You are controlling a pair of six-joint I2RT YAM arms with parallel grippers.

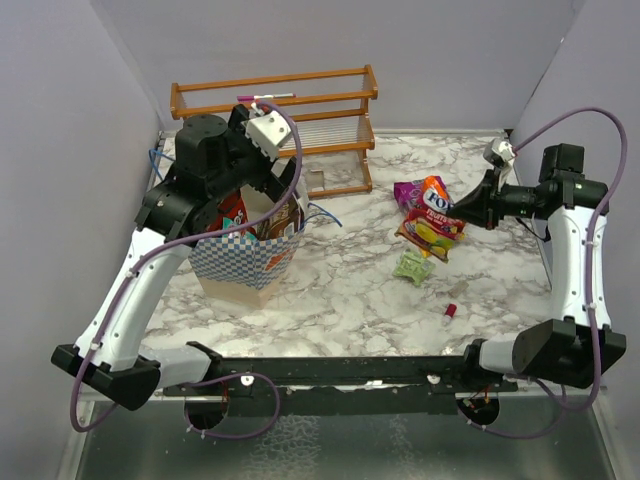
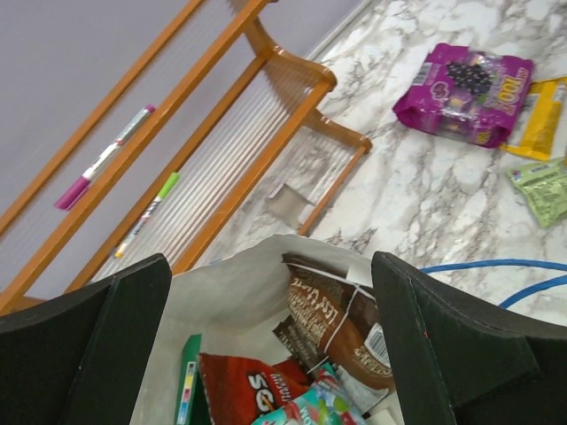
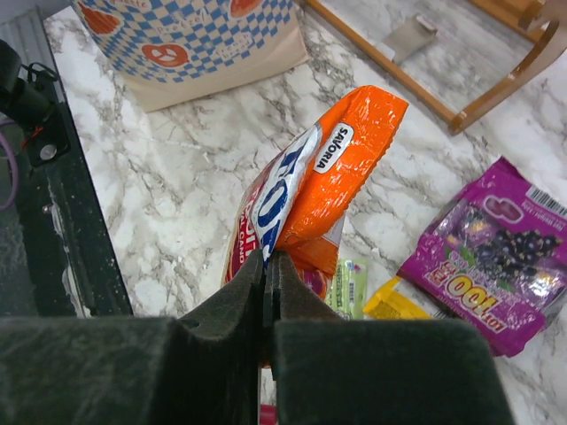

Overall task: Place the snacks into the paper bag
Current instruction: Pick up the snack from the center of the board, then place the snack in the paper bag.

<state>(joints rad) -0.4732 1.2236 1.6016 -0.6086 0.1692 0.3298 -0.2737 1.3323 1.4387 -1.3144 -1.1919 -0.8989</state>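
Three packets lie loose right of the tabletop's centre, seen from above: a magenta pack [image 1: 408, 192], a yellow pack [image 1: 432, 232] and a small light-green packet [image 1: 412, 266]. A tiny red-pink cap [image 1: 451, 311] sits nearer the near edge. The wooden rack [image 1: 330, 110] stands along the far edge. The paper bag [image 1: 245, 262], blue-and-white checkered on a tan base, stands just before the rack by the left edge, with the left arm [image 1: 200, 150] bent over its open mouth. Toward the right edge the right fingers [image 1: 465, 207] hold an orange packet [image 1: 432, 190] over the loose ones.

From the left wrist, the left fingers [image 2: 106, 345] are spread wide above the bag's mouth. Inside sit a glossy brown packet [image 2: 332, 323], a red packet [image 2: 248, 390] and a teal pack [image 2: 306, 409].

From the right wrist, the fingers are pressed together on the orange packet's lower edge, and the packet stands up crinkled.
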